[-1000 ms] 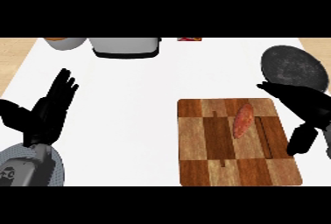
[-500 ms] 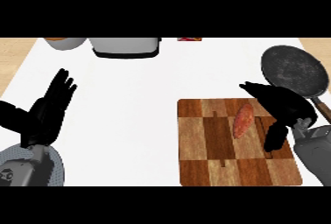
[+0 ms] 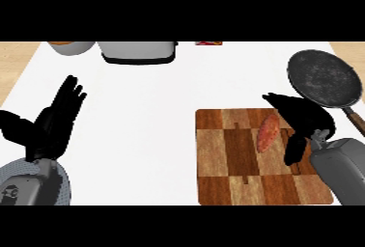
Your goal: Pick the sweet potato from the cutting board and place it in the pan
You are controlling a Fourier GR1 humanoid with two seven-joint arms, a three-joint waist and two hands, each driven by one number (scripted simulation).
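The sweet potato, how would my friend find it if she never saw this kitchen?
Look for the wooden cutting board with checkered brown squares at the counter's right side. Near its upper right part lies the sweet potato, right beside the black right hand. It is the only reddish-orange, long thing on the board.

The left hand (image 3: 53,120) rests open at the view's left side, fingers straight and pointing up, its grey forearm entering from the lower left corner. The right hand (image 3: 303,126) hangs at the right with thumb and fingers spread apart, forearm below.
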